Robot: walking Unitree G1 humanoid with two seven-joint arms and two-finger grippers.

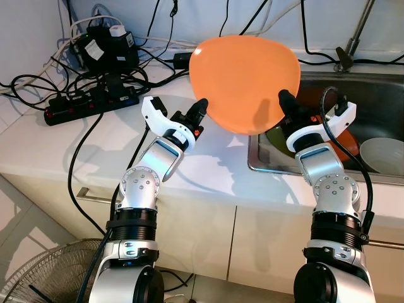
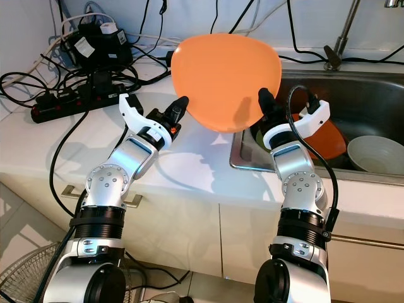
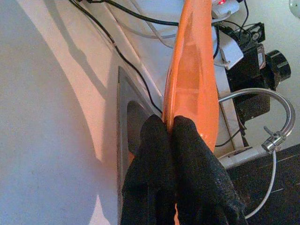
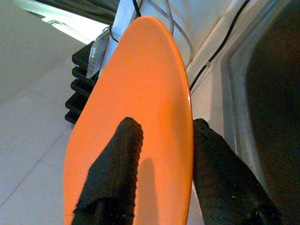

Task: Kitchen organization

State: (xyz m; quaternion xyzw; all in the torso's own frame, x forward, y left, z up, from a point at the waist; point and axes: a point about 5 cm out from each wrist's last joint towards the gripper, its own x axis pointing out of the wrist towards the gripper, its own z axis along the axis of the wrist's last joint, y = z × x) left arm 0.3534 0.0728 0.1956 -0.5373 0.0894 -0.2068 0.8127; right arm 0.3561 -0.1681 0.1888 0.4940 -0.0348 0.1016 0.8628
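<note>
Cables (image 1: 76,82) crowd the far left counter (image 1: 208,164). We hold an orange plate (image 1: 245,82) upright above the counter's edge, our left gripper (image 1: 201,108) clenched on its left rim, our right gripper (image 1: 287,104) straddling its right rim. Right, the sink (image 1: 379,101) keeps a bowl (image 1: 382,156) and other dishes, so we judge much remains.

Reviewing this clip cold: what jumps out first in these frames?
A large orange plate held up on edge over the counter beside the sink, gripped by one arm: the left gripper clamps its left rim, the right gripper straddles its right rim. Behind, a tangle of black power strips and cables sprawls over the counter's back left. In the sink lie another orange dish and a pale bowl.
</note>
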